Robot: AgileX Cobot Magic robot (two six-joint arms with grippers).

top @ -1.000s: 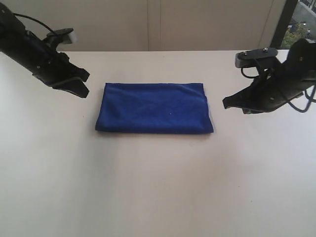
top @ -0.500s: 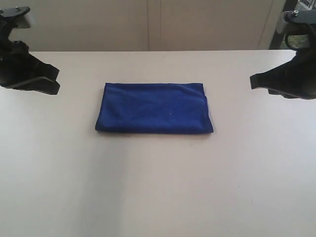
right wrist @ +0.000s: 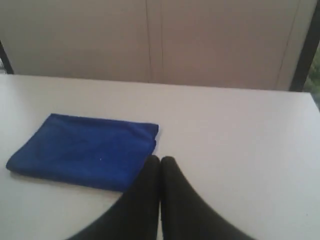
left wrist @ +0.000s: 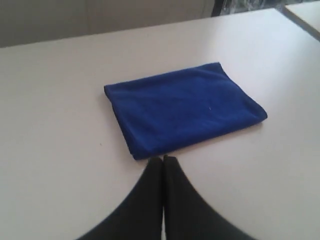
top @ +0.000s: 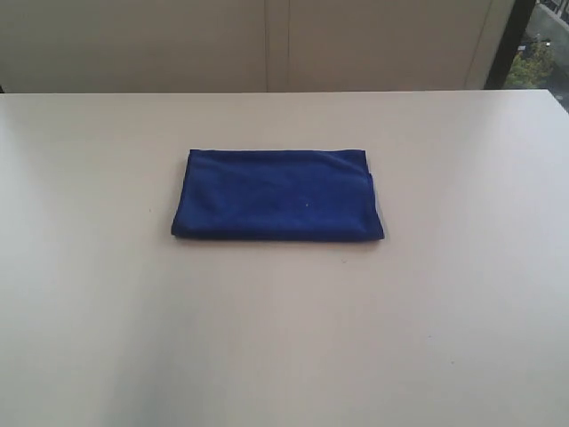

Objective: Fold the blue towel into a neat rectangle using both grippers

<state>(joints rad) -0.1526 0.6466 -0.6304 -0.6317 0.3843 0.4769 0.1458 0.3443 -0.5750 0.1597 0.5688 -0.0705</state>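
Observation:
The blue towel (top: 277, 194) lies folded into a flat rectangle on the middle of the white table (top: 284, 338). Neither arm shows in the exterior view. In the left wrist view my left gripper (left wrist: 163, 159) is shut, its black fingers pressed together with nothing between them, well back from the blue towel (left wrist: 182, 107). My right gripper (right wrist: 160, 159) is shut too and empty, and it looks at the blue towel (right wrist: 82, 150) from the opposite side, away from the cloth.
A beige wall (top: 267, 44) runs behind the table's far edge. A dark window frame (top: 502, 44) stands at the back right.
Both arms have drawn back outward and upward from beside the towel and left the exterior view. The towel has not moved.

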